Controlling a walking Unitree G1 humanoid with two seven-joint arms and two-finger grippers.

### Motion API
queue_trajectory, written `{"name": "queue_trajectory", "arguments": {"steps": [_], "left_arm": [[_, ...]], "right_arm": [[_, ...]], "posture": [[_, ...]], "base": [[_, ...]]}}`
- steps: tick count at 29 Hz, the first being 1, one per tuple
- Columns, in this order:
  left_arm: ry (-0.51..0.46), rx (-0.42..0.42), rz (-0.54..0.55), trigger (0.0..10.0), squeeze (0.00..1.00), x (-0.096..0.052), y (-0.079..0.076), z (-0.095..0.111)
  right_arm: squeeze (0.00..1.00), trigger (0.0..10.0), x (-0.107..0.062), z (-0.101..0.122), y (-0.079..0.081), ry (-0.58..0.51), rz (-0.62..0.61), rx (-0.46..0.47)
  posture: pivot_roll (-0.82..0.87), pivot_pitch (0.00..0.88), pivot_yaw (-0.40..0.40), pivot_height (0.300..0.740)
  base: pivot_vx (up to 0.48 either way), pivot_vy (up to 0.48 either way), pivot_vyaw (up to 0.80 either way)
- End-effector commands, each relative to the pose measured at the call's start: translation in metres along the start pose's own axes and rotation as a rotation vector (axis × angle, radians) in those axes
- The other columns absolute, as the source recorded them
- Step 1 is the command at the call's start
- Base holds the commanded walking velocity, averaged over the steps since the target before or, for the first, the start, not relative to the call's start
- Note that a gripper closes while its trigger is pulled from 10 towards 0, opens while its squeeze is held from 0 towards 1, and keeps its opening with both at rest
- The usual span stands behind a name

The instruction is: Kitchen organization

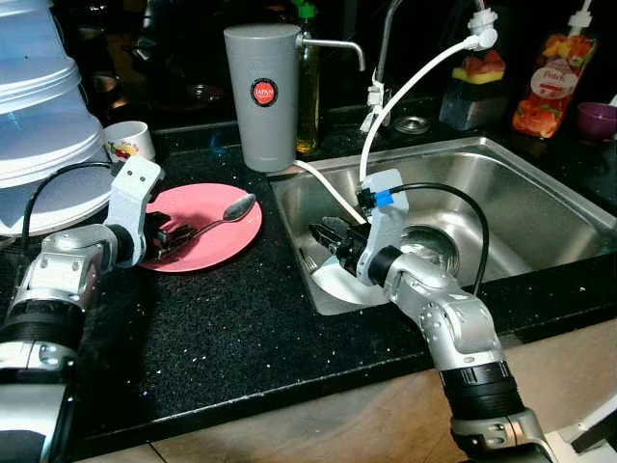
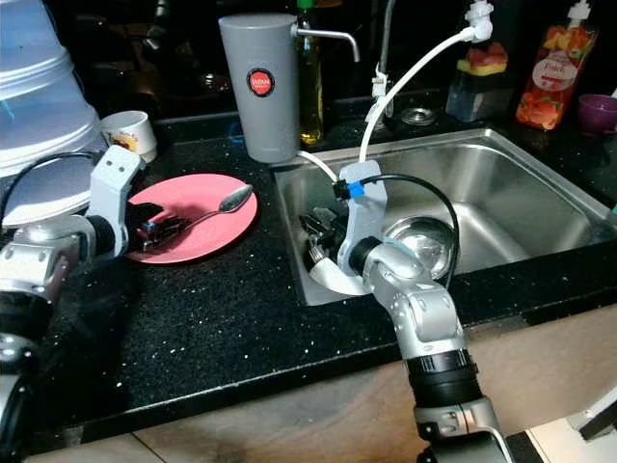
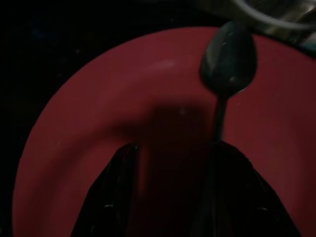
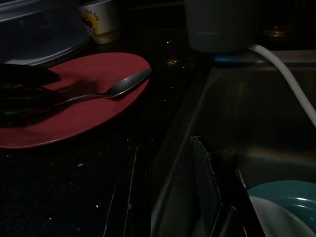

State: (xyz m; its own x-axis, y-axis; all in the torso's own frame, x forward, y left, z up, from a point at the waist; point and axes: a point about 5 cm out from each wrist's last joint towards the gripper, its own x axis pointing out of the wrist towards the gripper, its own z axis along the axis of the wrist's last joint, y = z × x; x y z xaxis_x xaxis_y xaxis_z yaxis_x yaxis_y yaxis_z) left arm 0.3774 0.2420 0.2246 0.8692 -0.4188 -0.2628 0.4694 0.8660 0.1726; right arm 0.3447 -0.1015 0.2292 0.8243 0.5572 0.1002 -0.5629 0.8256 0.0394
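A pink plate (image 1: pixel 207 243) lies on the black counter left of the sink, with a metal spoon (image 1: pixel 228 210) across it. My left gripper (image 1: pixel 172 238) is open low over the plate's left part. The spoon's handle runs beside one of its black fingers (image 3: pixel 232 197). The spoon's bowl (image 3: pixel 228 57) points away from that gripper. My right gripper (image 1: pixel 330 236) is open inside the steel sink (image 1: pixel 540 217), close to its left wall. It hangs just above a white and teal plate (image 1: pixel 337 287) lying there, with cutlery (image 1: pixel 307 258) beside it.
A grey canister (image 1: pixel 262 96) stands behind the plate, with a small printed cup (image 1: pixel 128 141) and stacked plastic containers (image 1: pixel 39 106) at the left. A white hose (image 1: pixel 415 87) arcs over the sink. A soap bottle (image 1: pixel 551 85) and purple bowl (image 1: pixel 598 121) stand at the back right.
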Motion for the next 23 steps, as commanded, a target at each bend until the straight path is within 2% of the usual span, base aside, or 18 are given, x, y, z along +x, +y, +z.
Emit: {"name": "queue_trajectory", "arguments": {"steps": [1,8,11,13,14,16,17,18,23], "left_arm": [[-0.013,-0.014,-0.041,10.0,0.00,0.005,-0.005,-0.001],[-0.031,-0.027,-0.120,10.0,0.00,0.010,-0.012,-0.003],[0.028,-0.052,-0.173,10.0,0.00,0.011,-0.016,-0.011],[0.122,-0.053,-0.168,10.0,0.00,0.010,-0.015,-0.022],[0.142,-0.058,-0.167,8.7,0.00,0.010,-0.015,-0.024],[0.149,-0.061,-0.168,8.7,0.00,0.010,-0.015,-0.026],[0.158,-0.071,-0.166,3.1,0.00,0.009,-0.014,-0.027],[0.175,-0.079,-0.155,0.0,0.00,0.009,-0.012,-0.030],[0.178,-0.087,-0.154,0.0,0.00,0.009,-0.011,-0.030]], "right_arm": [[0.00,10.0,-0.001,0.000,0.003,0.006,0.004,0.007],[0.00,10.0,-0.002,0.001,0.003,0.011,0.002,0.006],[0.00,10.0,-0.001,0.001,0.003,0.017,0.003,0.008],[0.00,10.0,-0.001,0.001,0.003,0.018,0.004,0.010],[0.00,10.0,0.000,0.001,0.003,0.018,0.004,0.010],[0.00,10.0,0.000,0.001,0.003,0.018,0.003,0.010],[0.00,10.0,0.000,0.001,0.003,0.018,0.003,0.011],[0.00,10.0,0.000,0.001,0.002,0.019,0.000,0.011],[0.00,10.0,-0.001,0.002,0.001,0.019,-0.003,0.013]], "posture": [[0.04,0.067,0.080,0.740],[0.03,0.071,0.079,0.740],[0.03,0.073,0.078,0.740],[0.03,0.071,0.078,0.740],[0.03,0.072,0.079,0.740],[0.03,0.072,0.079,0.740],[0.03,0.072,0.078,0.740],[0.03,0.072,0.078,0.740],[0.04,0.073,0.076,0.740]], "base": [[0.000,0.000,0.00],[0.000,0.000,0.00],[0.000,0.000,0.00],[0.000,0.000,0.00],[0.000,0.000,0.00],[0.000,0.000,0.00],[0.000,0.000,0.00],[0.000,0.000,0.00],[0.000,0.000,0.00]]}}
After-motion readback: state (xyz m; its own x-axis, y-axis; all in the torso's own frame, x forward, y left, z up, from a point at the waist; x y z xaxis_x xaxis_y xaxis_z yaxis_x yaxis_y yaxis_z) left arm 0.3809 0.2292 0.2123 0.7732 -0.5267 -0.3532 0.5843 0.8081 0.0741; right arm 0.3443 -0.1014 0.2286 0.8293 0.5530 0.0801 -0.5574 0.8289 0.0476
